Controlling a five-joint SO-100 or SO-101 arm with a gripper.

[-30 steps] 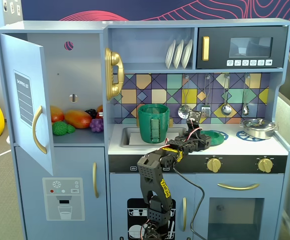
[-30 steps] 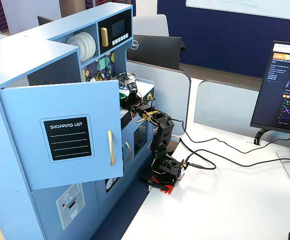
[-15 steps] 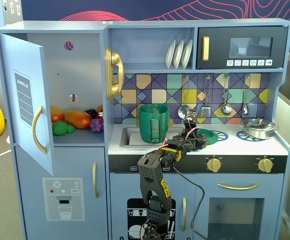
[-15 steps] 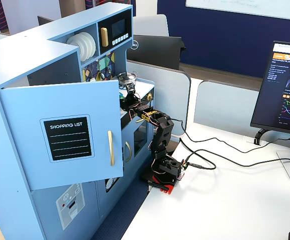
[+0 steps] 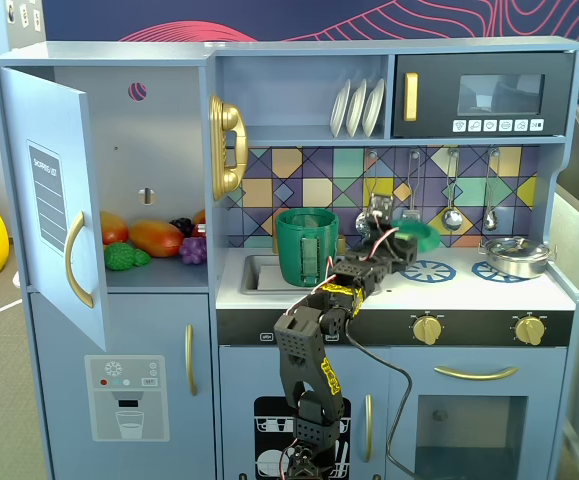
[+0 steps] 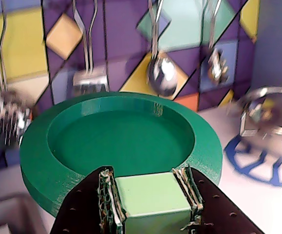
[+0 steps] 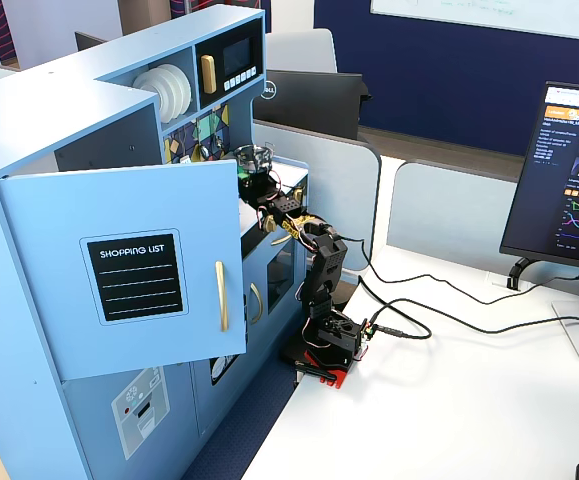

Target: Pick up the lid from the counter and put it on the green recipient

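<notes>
The lid is a round dark-green disc with a sunken middle and a light-green square knob. My gripper is shut on that knob, one jaw on each side. In a fixed view the lid hangs tilted above the counter, over the left blue burner ring, with my gripper just below and left of it. The green recipient, a tall pot with a ribbed lighter handle panel, stands on the counter left of the gripper, apart from the lid.
A steel pan sits on the right burner and shows blurred in the wrist view. Steel utensils hang on the tiled back wall. The pot stands at the sink. The cupboard door stands open.
</notes>
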